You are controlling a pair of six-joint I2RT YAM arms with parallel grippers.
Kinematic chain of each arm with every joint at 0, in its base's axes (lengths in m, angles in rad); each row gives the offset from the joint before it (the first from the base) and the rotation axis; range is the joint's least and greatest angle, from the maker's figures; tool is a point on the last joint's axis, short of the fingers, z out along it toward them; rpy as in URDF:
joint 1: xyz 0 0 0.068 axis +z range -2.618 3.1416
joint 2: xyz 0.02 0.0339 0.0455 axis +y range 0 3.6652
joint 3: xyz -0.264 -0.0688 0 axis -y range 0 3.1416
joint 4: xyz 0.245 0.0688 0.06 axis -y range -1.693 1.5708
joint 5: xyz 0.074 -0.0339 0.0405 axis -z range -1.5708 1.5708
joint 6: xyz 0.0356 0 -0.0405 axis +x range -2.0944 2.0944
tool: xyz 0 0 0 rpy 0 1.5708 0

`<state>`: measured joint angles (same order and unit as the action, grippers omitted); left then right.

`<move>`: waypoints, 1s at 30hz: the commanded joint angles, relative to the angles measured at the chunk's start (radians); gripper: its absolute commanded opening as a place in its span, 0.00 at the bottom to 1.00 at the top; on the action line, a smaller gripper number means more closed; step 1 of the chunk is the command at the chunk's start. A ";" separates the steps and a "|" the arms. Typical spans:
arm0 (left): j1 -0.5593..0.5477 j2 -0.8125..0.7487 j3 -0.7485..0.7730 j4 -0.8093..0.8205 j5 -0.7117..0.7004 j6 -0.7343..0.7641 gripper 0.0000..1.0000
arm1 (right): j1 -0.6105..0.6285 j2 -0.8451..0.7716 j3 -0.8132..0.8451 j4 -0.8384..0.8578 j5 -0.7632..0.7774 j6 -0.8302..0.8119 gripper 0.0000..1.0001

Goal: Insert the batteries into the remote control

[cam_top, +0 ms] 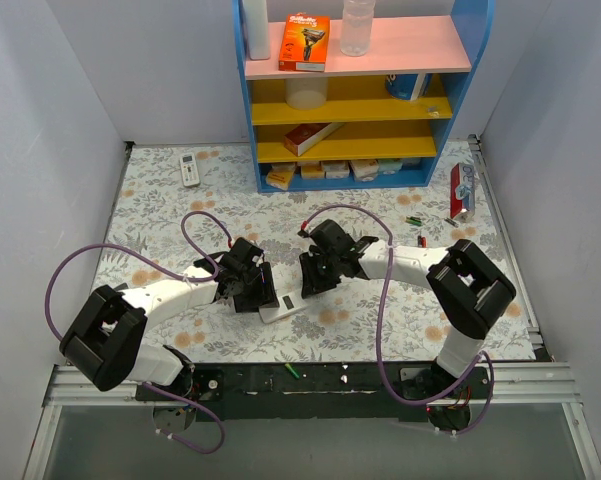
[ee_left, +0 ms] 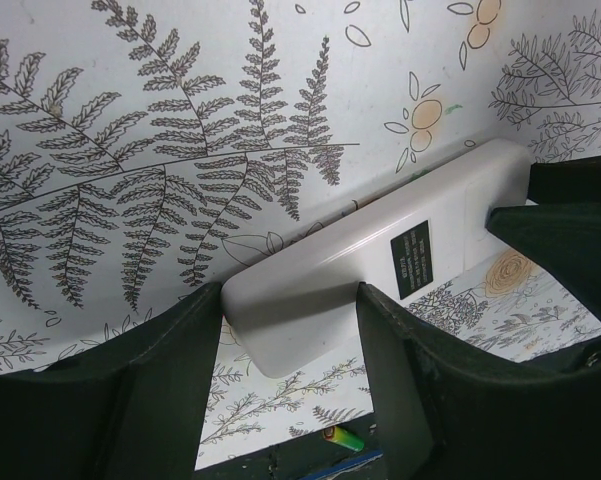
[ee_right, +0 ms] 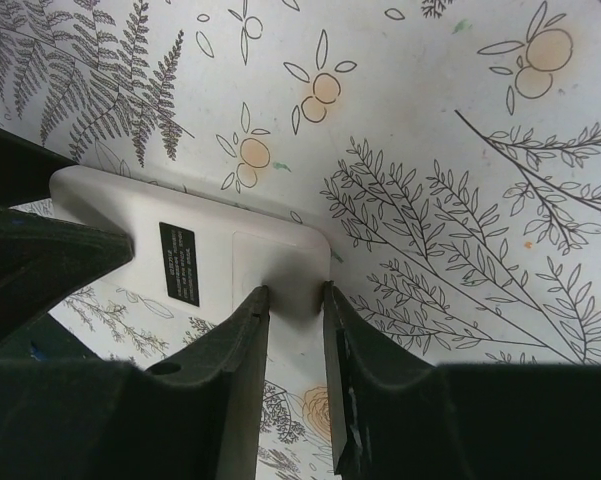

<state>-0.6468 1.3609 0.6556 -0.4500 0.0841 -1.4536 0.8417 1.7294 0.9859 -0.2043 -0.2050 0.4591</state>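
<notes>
Closest to my bases, a green battery (cam_top: 292,371) lies on the black rail (cam_top: 240,385), a thin little cylinder. Just beyond it the remote control (cam_top: 280,306) lies back-up on the tabletop (cam_top: 160,215), which is covered in a matte sheet printed with ferns, sprigs and orange blossoms. The remote is a slim slab of smooth white plastic with rounded corners. It has a small black label (ee_left: 410,260) on its back and the faint outline of a rectangular cover near one end. Farther off to the right, loose batteries (cam_top: 413,220) dot the print. A white remote (cam_top: 189,168) with a grey screen lies at the far left, and a blue shelf unit (cam_top: 475,60) with yellow and pink boards stands at the back.

My left fingers (ee_left: 160,400) are matte black wedges set wide apart, with the remote's end lying between them. One tip sits at its corner and the other against its long side, though I cannot tell whether they squeeze it. My right fingers (ee_right: 230,380) are drawn nearly together with only a narrow slot between them, both tips resting on the remote's back at the cover end.
</notes>
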 commanded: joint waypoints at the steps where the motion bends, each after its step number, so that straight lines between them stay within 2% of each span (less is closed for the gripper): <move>1: 0.003 0.056 -0.039 -0.013 -0.034 0.025 0.55 | 0.039 0.042 0.016 -0.026 -0.017 0.032 0.32; 5: 0.001 0.063 -0.042 0.017 0.000 0.021 0.55 | 0.065 0.056 0.013 0.003 -0.071 0.070 0.27; 11: 0.001 0.072 -0.045 0.059 0.040 0.016 0.55 | 0.106 0.073 0.080 0.006 -0.099 0.043 0.27; 14: 0.003 0.057 -0.039 0.059 0.017 0.013 0.56 | 0.100 0.053 0.112 -0.049 -0.032 0.029 0.29; 18: 0.022 0.027 -0.007 0.045 -0.055 0.025 0.67 | 0.044 0.003 0.155 -0.133 0.073 -0.007 0.41; 21: 0.064 -0.002 0.021 0.028 -0.113 0.041 0.82 | -0.039 -0.059 0.171 -0.187 0.162 -0.017 0.55; 22: 0.075 -0.014 0.045 0.022 -0.145 0.050 0.92 | -0.064 -0.077 0.172 -0.201 0.188 -0.020 0.58; 24: 0.107 -0.045 0.076 0.002 -0.182 0.061 0.98 | -0.150 -0.148 0.171 -0.234 0.262 -0.025 0.65; 27: 0.143 -0.117 0.143 -0.039 -0.280 0.075 0.98 | -0.271 -0.273 0.155 -0.262 0.343 -0.040 0.80; 30: 0.162 -0.201 0.225 -0.110 -0.424 0.029 0.98 | -0.372 -0.407 0.151 -0.285 0.440 -0.069 0.84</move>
<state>-0.5095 1.2903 0.7609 -0.4881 -0.1150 -1.4097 0.5659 1.4979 1.1076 -0.4313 0.0650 0.4335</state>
